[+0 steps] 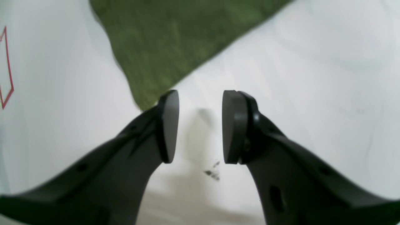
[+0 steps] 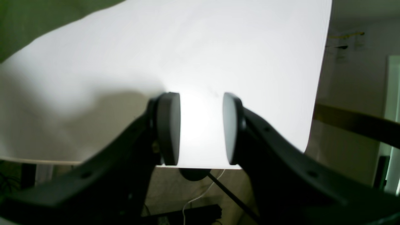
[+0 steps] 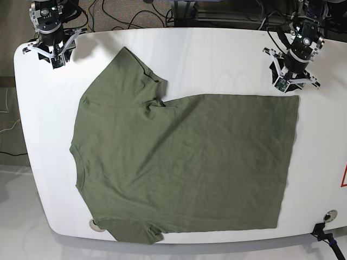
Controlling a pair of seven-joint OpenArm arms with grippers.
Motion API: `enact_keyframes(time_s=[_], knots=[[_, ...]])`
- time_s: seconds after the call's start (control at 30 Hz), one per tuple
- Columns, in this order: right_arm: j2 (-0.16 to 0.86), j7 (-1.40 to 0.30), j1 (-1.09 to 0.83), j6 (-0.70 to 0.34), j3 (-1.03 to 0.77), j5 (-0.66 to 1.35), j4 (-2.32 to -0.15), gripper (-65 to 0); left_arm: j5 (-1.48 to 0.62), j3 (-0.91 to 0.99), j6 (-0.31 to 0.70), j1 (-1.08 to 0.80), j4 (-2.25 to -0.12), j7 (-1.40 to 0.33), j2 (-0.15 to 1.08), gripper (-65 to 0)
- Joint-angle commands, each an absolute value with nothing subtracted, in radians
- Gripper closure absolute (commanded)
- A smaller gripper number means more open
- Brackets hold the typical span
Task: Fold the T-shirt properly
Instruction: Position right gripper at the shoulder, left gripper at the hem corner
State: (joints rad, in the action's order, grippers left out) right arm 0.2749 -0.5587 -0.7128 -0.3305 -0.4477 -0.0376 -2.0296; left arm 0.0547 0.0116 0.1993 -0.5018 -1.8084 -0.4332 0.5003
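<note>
Left gripper [image 1: 200, 126] has its pads spread apart with nothing between them, hovering right by the hem corner of the T-shirt [image 3: 184, 168] at the far side of the table [image 3: 217, 54]. The shirt itself is olive green, lying flat and spread out across most of the white tabletop, neckline toward one end, hem toward the other, one sleeve sticking out toward the far edge. Right gripper [image 2: 201, 128] sits well away from the shirt, past the sleeve near the table's far corner, pads also parted and empty. Cables [image 3: 130, 11] run behind the table.
</note>
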Motion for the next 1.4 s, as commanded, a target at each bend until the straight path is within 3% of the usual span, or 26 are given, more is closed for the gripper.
enact_keyframes(time_s=[0.0, 0.63, 1.13, 1.33, 1.37], knots=[[0.289, -0.549, -0.712, -0.327, -0.447, -0.045, -2.037, -21.1, 0.049, -0.006, 0.196, -0.485, -1.814, -0.422, 0.518, -20.7], [0.31, -0.539, -0.684, -0.321, -0.446, -0.12, -2.051, -21.3, 0.048, -0.029, 0.184, -0.472, -1.764, -0.449, 0.536, -22.2], [0.347, -0.438, -0.589, -0.351, -0.452, -0.281, -1.87, -20.4, 0.048, -0.032, 0.181, -0.474, -1.766, -0.452, 0.538, -22.6], [0.324, -0.43, -0.519, -0.362, -0.445, -0.317, -1.803, -20.0, 0.043, -0.034, 0.177, -0.472, -1.768, -0.451, 0.537, -22.7], [0.285, -0.43, -0.529, -0.371, -0.414, -0.28, -1.808, -20.7, 0.05, -0.035, 0.186, -0.47, -1.759, -0.464, 0.513, -22.0]])
